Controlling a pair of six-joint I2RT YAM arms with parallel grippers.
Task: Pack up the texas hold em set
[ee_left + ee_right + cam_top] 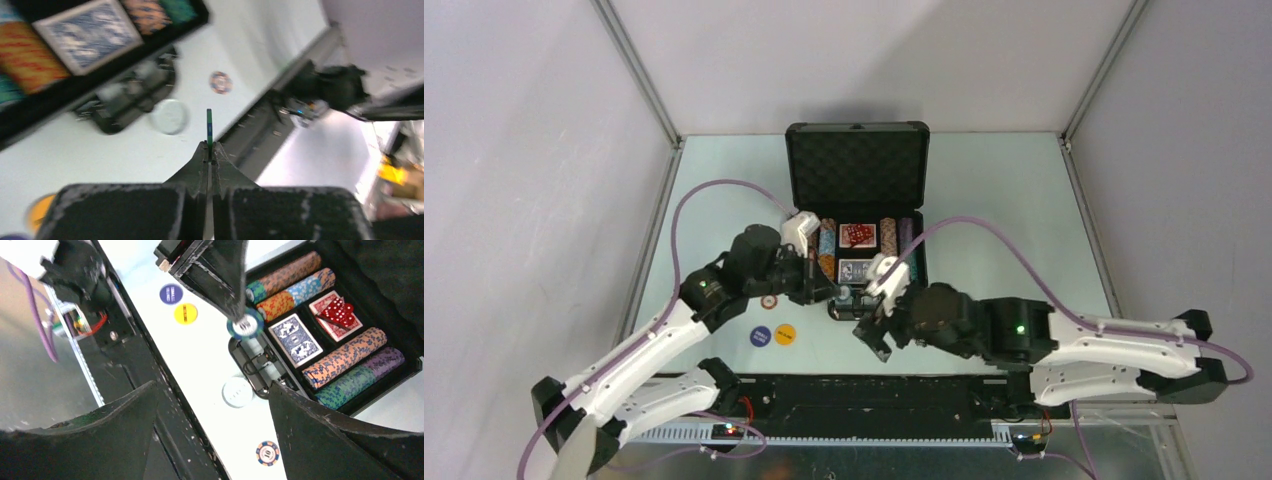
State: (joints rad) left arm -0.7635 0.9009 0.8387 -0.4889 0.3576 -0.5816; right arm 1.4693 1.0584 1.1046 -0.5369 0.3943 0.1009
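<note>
The black case lies open at the table's middle, its foam lid up at the back. Its tray holds rows of striped chips, two card decks and red dice. My left gripper is shut on a green-and-blue chip, held edge-on above the case handle; the chip also shows in the right wrist view. My right gripper is open and empty just right of it, over the table by the case front. A white round button lies by the handle.
An orange-and-blue "10" chip lies on the table well below my right gripper. A blue button and a yellow button lie left of the case front. Another chip shows under my left arm. The black base rail runs along the near edge.
</note>
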